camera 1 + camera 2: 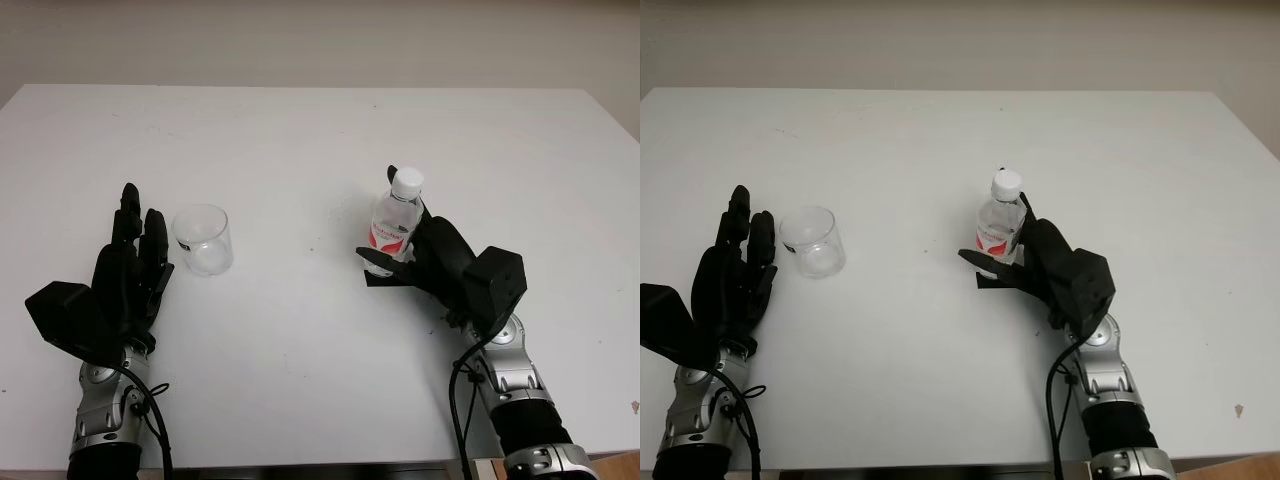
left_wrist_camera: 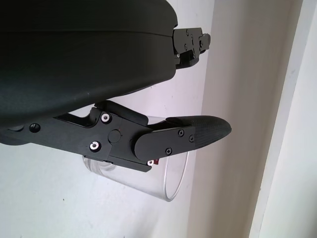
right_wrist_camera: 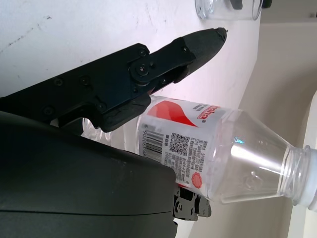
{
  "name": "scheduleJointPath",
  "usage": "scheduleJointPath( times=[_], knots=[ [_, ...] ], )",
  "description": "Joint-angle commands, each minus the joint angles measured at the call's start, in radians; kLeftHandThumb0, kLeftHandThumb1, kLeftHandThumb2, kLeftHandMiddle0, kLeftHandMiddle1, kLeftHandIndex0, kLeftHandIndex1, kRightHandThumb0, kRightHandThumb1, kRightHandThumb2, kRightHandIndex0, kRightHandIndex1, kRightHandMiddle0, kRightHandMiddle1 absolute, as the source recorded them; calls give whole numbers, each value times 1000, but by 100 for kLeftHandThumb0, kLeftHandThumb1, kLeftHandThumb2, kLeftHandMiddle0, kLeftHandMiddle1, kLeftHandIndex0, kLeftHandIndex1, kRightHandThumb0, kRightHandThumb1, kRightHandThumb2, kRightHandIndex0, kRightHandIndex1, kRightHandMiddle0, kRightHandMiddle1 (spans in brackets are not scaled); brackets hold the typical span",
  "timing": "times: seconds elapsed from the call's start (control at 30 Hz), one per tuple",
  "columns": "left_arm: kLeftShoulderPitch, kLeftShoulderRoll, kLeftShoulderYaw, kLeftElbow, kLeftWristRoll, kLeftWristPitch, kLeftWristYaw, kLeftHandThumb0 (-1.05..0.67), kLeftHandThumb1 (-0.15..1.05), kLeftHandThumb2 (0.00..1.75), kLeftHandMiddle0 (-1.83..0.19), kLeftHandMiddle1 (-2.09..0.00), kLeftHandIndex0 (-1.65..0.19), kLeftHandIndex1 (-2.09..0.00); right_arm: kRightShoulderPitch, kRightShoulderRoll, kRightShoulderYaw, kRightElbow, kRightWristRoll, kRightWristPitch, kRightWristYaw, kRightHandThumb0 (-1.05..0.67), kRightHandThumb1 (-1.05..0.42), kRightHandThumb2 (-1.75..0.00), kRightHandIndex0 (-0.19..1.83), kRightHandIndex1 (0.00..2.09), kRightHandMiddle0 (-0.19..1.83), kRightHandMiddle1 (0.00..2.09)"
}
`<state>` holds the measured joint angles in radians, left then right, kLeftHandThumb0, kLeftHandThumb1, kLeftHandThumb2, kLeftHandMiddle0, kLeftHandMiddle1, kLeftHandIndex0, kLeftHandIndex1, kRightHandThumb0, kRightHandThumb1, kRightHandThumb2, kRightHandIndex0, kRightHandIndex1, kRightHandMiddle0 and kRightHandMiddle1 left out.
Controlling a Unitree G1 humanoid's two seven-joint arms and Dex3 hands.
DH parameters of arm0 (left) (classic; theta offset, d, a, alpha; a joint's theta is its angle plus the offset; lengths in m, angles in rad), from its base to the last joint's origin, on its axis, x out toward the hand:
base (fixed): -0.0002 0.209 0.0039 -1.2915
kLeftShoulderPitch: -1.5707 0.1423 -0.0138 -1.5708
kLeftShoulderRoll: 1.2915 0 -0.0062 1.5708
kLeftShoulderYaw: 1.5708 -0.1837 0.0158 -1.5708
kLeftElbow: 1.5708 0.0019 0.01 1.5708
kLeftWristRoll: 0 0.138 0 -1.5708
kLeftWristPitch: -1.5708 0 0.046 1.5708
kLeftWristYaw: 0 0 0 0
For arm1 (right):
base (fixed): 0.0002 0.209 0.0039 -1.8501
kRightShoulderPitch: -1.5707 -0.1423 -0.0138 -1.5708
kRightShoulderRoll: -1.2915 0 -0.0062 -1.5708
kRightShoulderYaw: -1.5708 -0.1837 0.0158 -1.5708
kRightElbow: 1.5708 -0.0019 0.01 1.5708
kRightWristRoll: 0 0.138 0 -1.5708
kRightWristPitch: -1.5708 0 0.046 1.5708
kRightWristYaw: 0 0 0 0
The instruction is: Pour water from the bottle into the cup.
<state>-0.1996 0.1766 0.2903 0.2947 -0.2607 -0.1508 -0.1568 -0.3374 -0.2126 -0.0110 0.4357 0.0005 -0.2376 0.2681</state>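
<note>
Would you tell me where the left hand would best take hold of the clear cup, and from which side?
Grip the cup around its straight wall, about mid-height, coming in from the left hand's side. It stands upright, mouth up, so a side grasp leaves the opening free. The hand is open beside it.

Right hand open around the bottle; left hand open, low at left.

A cup was stood upright on the table, left of centre. The left hand was placed just beside it on its left, open. A bottle was stood upright right of centre, well apart from the cup, and was enclosed from its right by the fingers of the right hand.
</note>
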Motion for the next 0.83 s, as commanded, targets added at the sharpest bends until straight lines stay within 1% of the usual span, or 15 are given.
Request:
scheduleJointPath(
  times=[0.0,0.23,0.37,0.67,0.8],
  knots=[
    [8,7,1,-3,0,6,-6,-62,105,52,7,-5,9,-6,16,-5,-12,-28,-2,-6,-16,-88,-88,-5,-19,0,-19,0],
    [11,16,3,-2,0,4,-17,-62,105,52,9,-5,11,-5,45,-18,-29,-30,-9,-27,-53,-90,-88,-5,-19,0,-19,0],
    [12,17,4,-1,-2,3,-19,-61,105,54,9,-5,10,-5,75,-30,-42,-58,-15,3,-71,-91,-89,-5,-19,0,-19,0],
    [8,13,4,0,-3,5,-22,-62,105,53,9,-5,10,-5,106,-22,-64,-76,13,4,-69,-87,-87,-5,-19,0,-19,0],
    [12,12,6,-1,-2,2,-19,-62,105,52,8,-6,10,-5,108,-16,-54,-77,6,-1,-66,-91,-88,-6,-19,0,-19,0]
  ],
)
